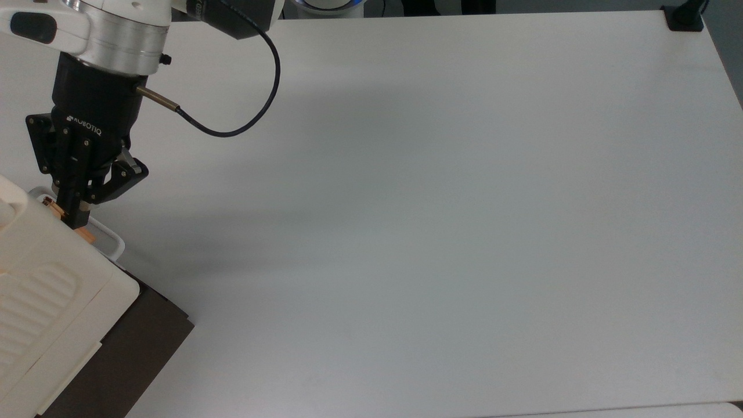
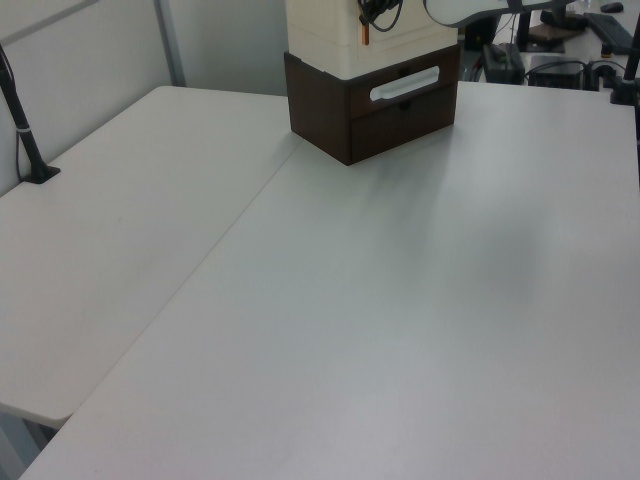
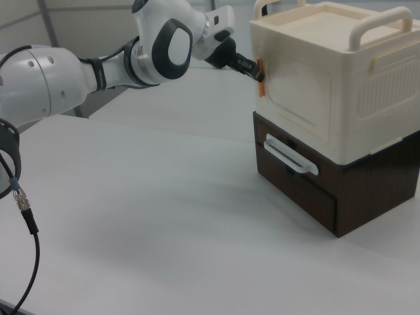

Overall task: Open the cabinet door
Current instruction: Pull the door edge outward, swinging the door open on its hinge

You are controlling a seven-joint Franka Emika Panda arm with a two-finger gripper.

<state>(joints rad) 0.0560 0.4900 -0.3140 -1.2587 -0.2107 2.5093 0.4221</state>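
Observation:
The cabinet (image 1: pixel 40 278) is a cream-white box with a ribbed top at the top view's lower left, stacked on a dark brown drawer unit (image 1: pixel 127 348). Its cabinet door (image 1: pixel 87 233) is the cream-white front panel, with a narrow orange-tan strip as its handle. My gripper (image 1: pixel 74 219) is shut on about the middle of that strip. In the right view the gripper (image 3: pixel 256 72) pinches the orange handle at the left side of the cabinet door (image 3: pixel 295 98), which lies about flush with the cabinet (image 3: pixel 367 79). In the left view the cabinet door's handle is a thin orange strip near the cabinet's front corner.
A white loop handle (image 3: pixel 289 155) sticks out from the brown drawer unit (image 3: pixel 308 190) below the door. The white table (image 1: pixel 435 203) stretches wide to the top view's right. A black cable (image 1: pixel 255 110) loops off my wrist. A black clamp (image 1: pixel 685 17) sits at the far right corner.

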